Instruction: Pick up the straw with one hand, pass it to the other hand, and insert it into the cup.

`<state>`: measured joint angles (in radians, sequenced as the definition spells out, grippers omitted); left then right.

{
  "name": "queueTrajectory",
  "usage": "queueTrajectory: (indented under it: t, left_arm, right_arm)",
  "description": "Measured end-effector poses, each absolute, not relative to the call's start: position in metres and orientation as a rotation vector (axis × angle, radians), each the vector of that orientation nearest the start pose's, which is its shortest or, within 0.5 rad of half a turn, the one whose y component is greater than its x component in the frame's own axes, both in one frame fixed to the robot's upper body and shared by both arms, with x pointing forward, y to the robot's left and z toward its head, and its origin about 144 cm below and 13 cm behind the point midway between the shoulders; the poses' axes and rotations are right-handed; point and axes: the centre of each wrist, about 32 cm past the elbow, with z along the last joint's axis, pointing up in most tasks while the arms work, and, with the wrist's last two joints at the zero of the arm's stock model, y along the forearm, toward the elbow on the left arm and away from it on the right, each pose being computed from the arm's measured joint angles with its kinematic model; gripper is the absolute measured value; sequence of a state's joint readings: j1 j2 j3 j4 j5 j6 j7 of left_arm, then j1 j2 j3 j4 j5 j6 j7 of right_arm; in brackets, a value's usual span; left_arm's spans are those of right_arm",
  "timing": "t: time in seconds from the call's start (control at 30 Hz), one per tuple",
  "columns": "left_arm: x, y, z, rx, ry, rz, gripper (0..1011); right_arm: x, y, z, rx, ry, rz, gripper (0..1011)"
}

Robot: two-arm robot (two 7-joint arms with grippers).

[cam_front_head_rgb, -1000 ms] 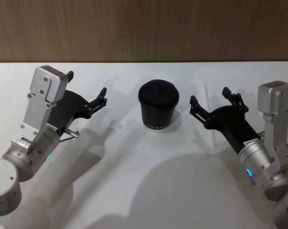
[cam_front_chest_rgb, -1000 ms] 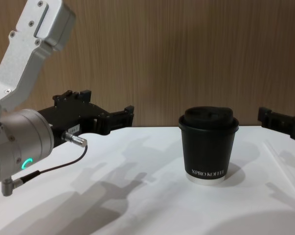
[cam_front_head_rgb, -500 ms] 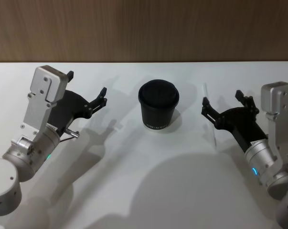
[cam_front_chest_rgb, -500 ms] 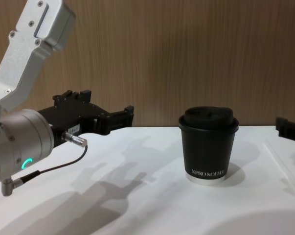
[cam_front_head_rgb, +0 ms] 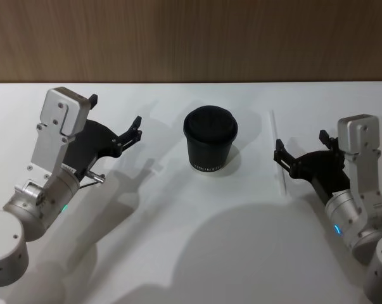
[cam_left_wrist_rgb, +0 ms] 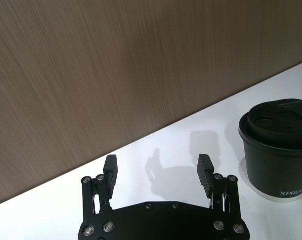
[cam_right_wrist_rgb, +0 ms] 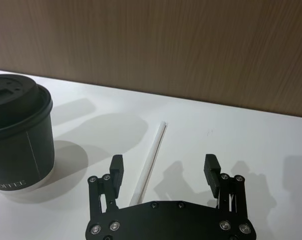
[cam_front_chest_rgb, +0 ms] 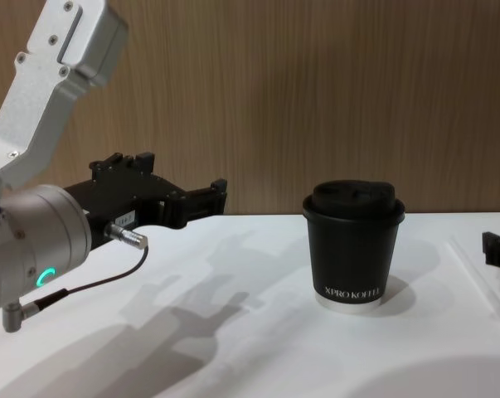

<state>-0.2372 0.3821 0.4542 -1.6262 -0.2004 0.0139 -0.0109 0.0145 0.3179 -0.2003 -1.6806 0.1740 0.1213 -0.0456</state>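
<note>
The straw [cam_front_head_rgb: 278, 152] lies flat on the white table, to the right of the cup [cam_front_head_rgb: 210, 139], a black paper cup with a domed lid. My right gripper [cam_front_head_rgb: 300, 140] hovers open just right of the straw, fingers pointing at it. In the right wrist view the straw [cam_right_wrist_rgb: 151, 155] runs beneath the open gripper [cam_right_wrist_rgb: 164, 165], nearer one finger, with the cup [cam_right_wrist_rgb: 15, 135] off to the side. My left gripper [cam_front_head_rgb: 116, 109] stays open and empty, to the left of the cup. The chest view shows the cup [cam_front_chest_rgb: 353, 249] standing upright.
A wood-panelled wall [cam_front_head_rgb: 191, 38] closes off the far edge of the table [cam_front_head_rgb: 178, 240]. The left arm's silver wrist and dark cable [cam_front_chest_rgb: 34, 249] bulk large at the left of the chest view.
My right gripper has drawn back to the right, away from the cup, and slid almost out of the chest view. The straw, cup and left arm have not moved.
</note>
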Motion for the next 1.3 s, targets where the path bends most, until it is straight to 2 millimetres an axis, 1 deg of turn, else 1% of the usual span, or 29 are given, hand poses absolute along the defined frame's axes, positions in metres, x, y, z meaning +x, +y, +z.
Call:
queueTrajectory:
  t: [1.3]
  left_arm:
    - [0.492,0.198,1.204,0.061,-0.268,1.124,1002]
  right_arm:
    - [0.465,-0.245,1.151,-0.21,0.058,-1.385,1001]
